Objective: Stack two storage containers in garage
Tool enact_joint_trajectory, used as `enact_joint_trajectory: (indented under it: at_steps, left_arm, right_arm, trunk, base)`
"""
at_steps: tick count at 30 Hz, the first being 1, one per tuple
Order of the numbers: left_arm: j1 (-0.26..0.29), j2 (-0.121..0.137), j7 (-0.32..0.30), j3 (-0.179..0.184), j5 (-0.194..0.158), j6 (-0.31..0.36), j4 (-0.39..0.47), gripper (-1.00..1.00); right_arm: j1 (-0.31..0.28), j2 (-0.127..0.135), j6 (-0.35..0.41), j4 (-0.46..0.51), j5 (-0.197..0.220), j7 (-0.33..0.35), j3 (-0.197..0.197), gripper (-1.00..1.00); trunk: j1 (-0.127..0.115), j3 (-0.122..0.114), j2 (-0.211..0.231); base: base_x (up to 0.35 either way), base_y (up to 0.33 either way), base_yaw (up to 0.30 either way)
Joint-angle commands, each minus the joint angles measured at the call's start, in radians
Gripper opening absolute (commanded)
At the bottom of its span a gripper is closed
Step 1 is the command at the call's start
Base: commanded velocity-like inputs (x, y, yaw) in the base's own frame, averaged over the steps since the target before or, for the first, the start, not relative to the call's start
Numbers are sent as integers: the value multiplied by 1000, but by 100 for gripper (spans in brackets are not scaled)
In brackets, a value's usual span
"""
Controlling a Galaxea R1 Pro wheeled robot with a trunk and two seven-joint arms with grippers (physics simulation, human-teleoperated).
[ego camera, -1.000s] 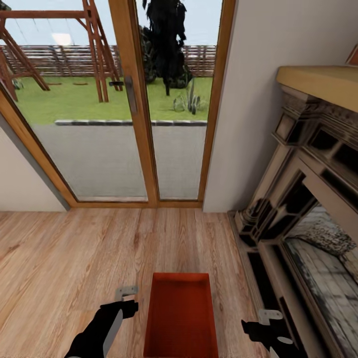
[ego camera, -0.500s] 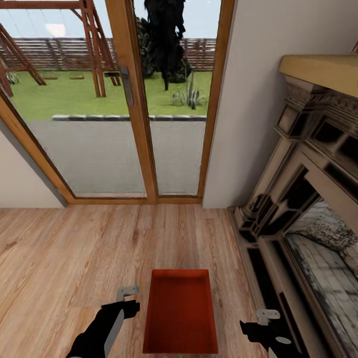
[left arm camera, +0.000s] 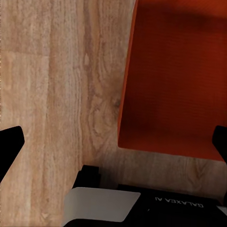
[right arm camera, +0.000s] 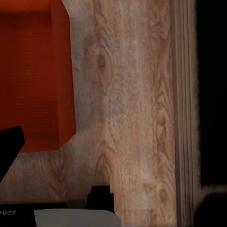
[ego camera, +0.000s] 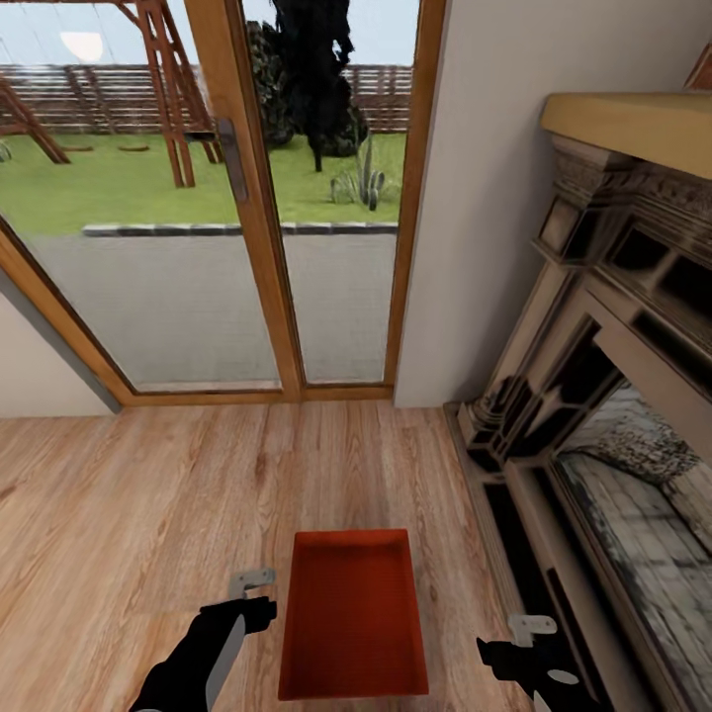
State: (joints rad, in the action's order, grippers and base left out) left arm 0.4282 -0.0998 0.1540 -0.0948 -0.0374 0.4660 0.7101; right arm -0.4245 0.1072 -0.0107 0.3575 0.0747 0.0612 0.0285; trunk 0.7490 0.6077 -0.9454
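storage container [ego camera: 354, 618], a rust-red open-top box, sits on the light wood plank floor [ego camera: 148, 494] of the living room, low in the head view and midway between the two arms. its long sides run away from the robot toward a wood-framed glass door [ego camera: 247, 198]. beyond the glass lie a grey paved strip, a lawn, a wooden play frame and a fence. a carved fireplace [ego camera: 613, 396] stands along the robot's right, its base near the box but apart from it.

the left gripper [ego camera: 252, 583] hangs just beside the box's left wall, not touching it. the right gripper [ego camera: 532, 627] hangs further off on the other side, over bare planks near the fireplace base.

the left wrist view adds what the head view lacks: the box's near corner and inner floor [left arm camera: 175, 80] from close above, with dark fingertips [left arm camera: 9, 144] at both edges of the picture, spread wide and holding nothing. the right wrist view shows the box's outer wall [right arm camera: 64, 75] and a strip of planks reaching the fireplace's dark edge; one dark fingertip [right arm camera: 8, 146] shows, so whether this gripper is wide or narrow cannot be told.
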Motion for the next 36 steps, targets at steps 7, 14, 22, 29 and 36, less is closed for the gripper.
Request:
enact_joint_trajectory:
  at_steps: [7, 14, 22, 29, 36]
  left_arm:
    - [0, 0, 4, -3, 0, 5, 2, 100]
    - [0, -1, 4, -3, 2, 5, 2, 100]
    - [0, -5, 4, -2, 2, 6, 2, 100]
    - [0, -7, 4, -2, 2, 9, 1, 100]
    - [1, -8, 1, -1, 1, 18, -1, 100]
  right_arm:
    - [0, 0, -1, 0, 7, 3, 4, 100]
    - [0, -6, -2, 0, 6, 1, 4, 100]
    - [0, -40, -2, 12, 0, 2, 18, 100]
    - [0, -59, 0, 22, 2, 10, 22, 100]
    - [-1, -63, 9, 72, -1, 112, 23, 100]
  trunk:
    - [27, 23, -50]
    - [54, 45, -99]
    - [84, 70, -155]
    - [111, 92, -204]
    - [138, 114, -253]
  base:
    - [0, 0, -2]
    - [0, 0, 0]
    - [0, 0, 0]
    - [0, 0, 0]
    - [0, 0, 0]
